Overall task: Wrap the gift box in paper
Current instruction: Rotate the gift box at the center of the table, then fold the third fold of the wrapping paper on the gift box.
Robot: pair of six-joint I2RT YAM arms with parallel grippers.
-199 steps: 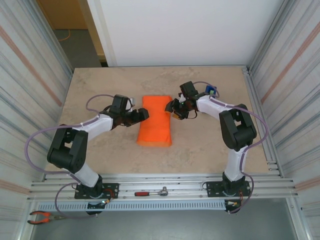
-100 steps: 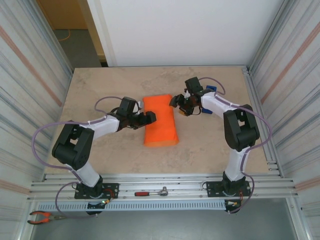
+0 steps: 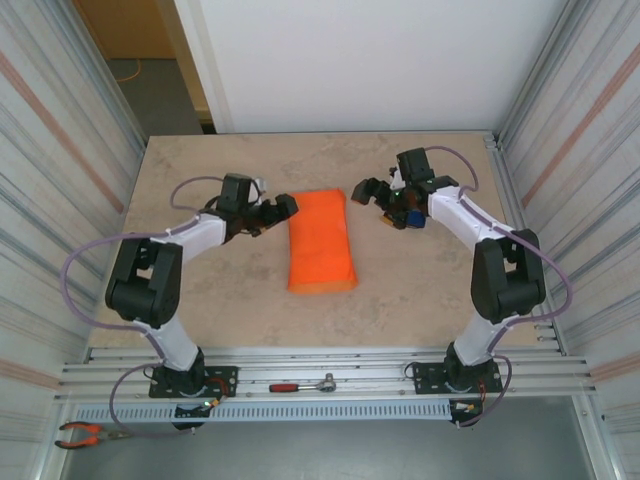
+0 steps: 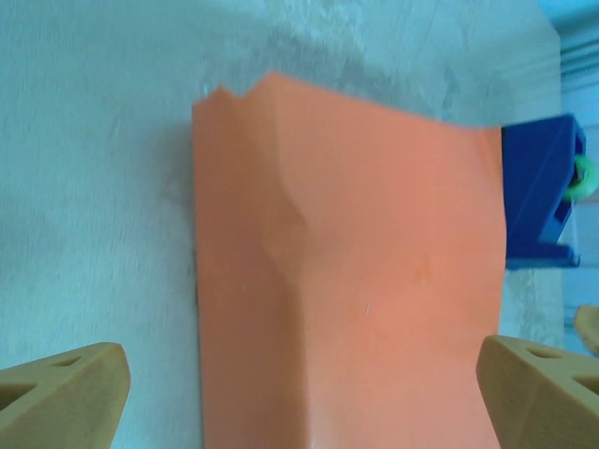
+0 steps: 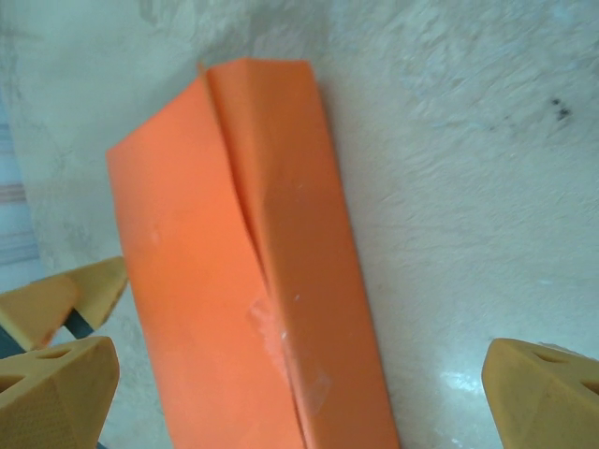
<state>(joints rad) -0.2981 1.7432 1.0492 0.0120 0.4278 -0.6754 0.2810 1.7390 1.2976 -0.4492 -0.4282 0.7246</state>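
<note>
The orange paper (image 3: 321, 240) lies folded into a long bundle in the middle of the table, with a taped seam (image 5: 292, 360) along its top. The gift box is hidden inside it. My left gripper (image 3: 280, 212) hangs open just off the bundle's upper left edge, touching nothing. From that wrist, the paper (image 4: 346, 281) spans the gap between the left gripper's (image 4: 299, 402) spread fingers. My right gripper (image 3: 362, 192) is open by the upper right corner, apart from the paper (image 5: 253, 281). Nothing sits between the right gripper's (image 5: 299, 398) fingers.
A blue tape dispenser (image 3: 411, 216) sits right of the bundle under my right wrist, and is the blue block (image 4: 541, 192) past the paper's far edge. Corrugated walls close both sides. A ratchet wrench (image 3: 305, 384) and pliers (image 3: 85, 433) lie on the near rail.
Both grippers opened wider and drew back from the bundle, the left toward the far side of the table, the right up and right. The bundle ended up slightly more upright and to the right.
</note>
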